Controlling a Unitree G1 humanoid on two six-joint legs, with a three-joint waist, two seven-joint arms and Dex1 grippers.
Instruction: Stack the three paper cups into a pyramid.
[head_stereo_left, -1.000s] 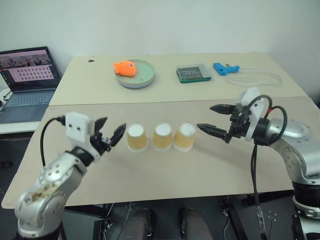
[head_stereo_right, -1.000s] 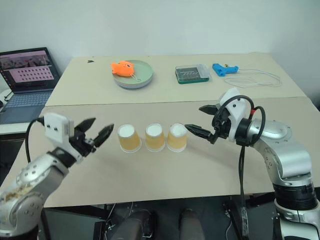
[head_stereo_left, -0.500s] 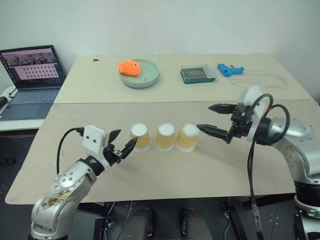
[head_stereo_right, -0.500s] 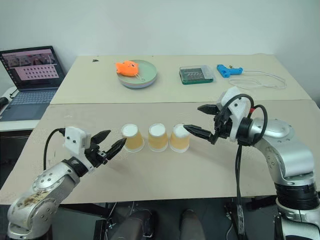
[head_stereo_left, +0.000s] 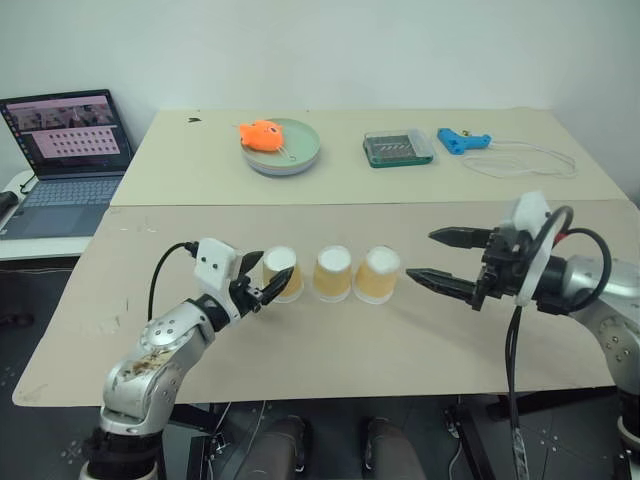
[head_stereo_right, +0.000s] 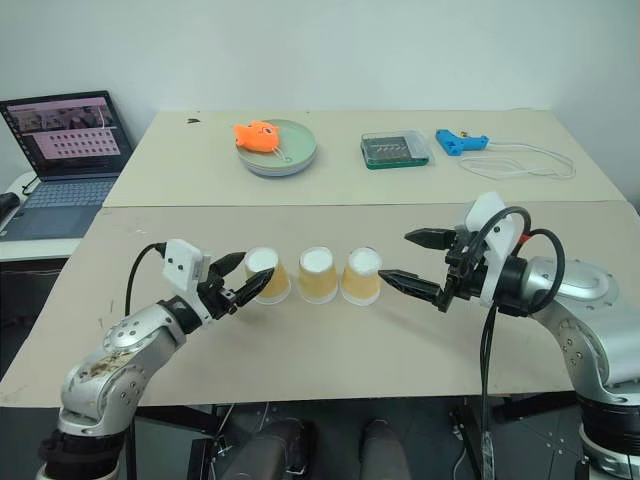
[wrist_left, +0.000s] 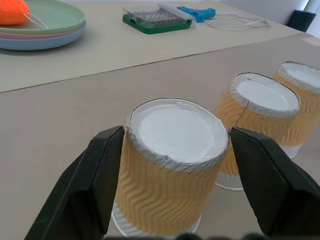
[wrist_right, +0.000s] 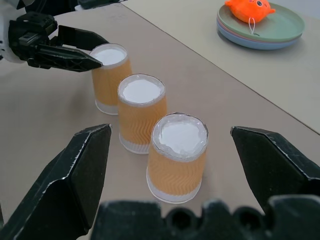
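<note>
Paper cups (head_stereo_left: 333, 273) stand inverted in a row on our counter (head_stereo_left: 300, 350). Our left claw (wrist_left: 172, 165) brackets the leftmost cup (wrist_left: 172, 170), fingers apart; our right claw (head_stereo_left: 440, 256) gapes beside the rightmost.

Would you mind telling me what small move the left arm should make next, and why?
Probably close the left gripper on the end cup: its fingers already flank that upside-down cup, which stands on the table in a row with two others.
</note>
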